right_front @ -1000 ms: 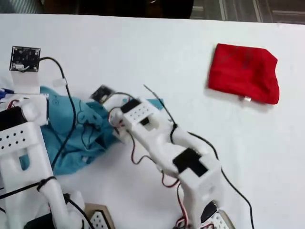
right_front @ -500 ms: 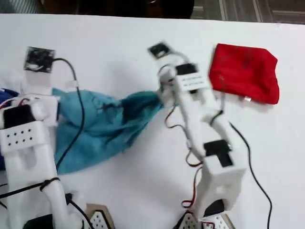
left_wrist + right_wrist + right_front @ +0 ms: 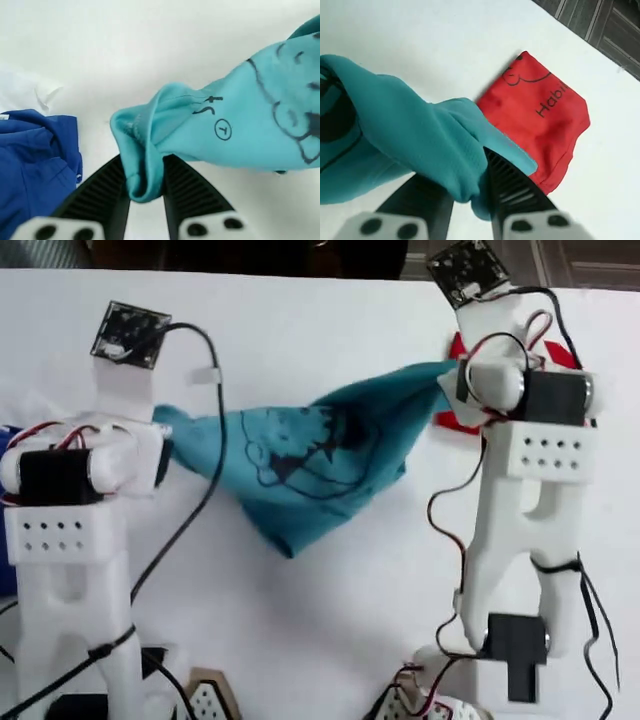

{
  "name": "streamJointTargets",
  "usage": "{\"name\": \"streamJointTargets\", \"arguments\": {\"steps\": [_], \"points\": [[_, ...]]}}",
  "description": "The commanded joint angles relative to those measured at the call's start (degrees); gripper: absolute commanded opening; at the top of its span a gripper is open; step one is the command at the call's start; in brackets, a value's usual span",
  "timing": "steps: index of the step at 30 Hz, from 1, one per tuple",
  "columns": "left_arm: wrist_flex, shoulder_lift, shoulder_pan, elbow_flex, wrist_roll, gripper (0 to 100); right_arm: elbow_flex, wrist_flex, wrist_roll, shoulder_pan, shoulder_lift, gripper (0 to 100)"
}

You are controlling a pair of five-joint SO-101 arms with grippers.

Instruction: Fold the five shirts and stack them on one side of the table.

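Teal shirt [image 3: 310, 465] hung stretched over the middle of the surface [image 3: 300, 340], left fingers [image 3: 100, 195] and right fingers [image 3: 510, 185] each clamped on a bunched edge. Risk: tension could pull cloth from either grip; the right end hung over the folded red shirt [image 3: 540, 115] and could disturb it

You have three shirts to count: one teal shirt [image 3: 310, 465], one red shirt [image 3: 540, 120] and one blue shirt [image 3: 35, 160]. Add one white cloth [image 3: 25, 92], which may or may not be a shirt. Two arms, the left arm [image 3: 65, 530] and the right arm [image 3: 530, 500], carry two end effectors, the left end effector [image 3: 146, 185] and the right end effector [image 3: 470, 195]. There is one surface [image 3: 330, 620].
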Motion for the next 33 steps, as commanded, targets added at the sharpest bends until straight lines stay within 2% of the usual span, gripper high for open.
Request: {"name": "streamJointTargets", "arguments": {"steps": [1, 7, 13, 18, 22, 27, 33], "points": [[3.78, -1.41, 2.55, -5.85, 1.58, 2, -2.73, 0.04, 0.62, 0.66, -3.74, 2.0], [8.79, -1.41, 2.11, -14.46, 1.41, 2, -3.78, 0.75, 0.26, 0.66, -6.20, 2.0], [12.04, -1.49, 2.11, -24.40, 1.41, 2, -6.42, 5.41, 0.18, 0.22, -15.69, 2.0], [12.13, -4.48, 2.29, -25.27, 1.67, 2, -6.68, 10.24, 0.18, 0.48, -24.57, 2.0], [12.13, -7.03, 2.20, -25.19, 1.49, 2, -6.59, 10.59, 0.26, 0.40, -26.24, 2.0], [9.49, -4.92, 2.20, -17.01, 1.41, 2, -1.32, 4.88, 0.09, 0.22, -19.38, 2.0], [-4.40, 4.22, 2.20, -0.92, 1.32, 2, 9.58, -10.68, 0.09, -0.84, -3.65, 2.0]]}}
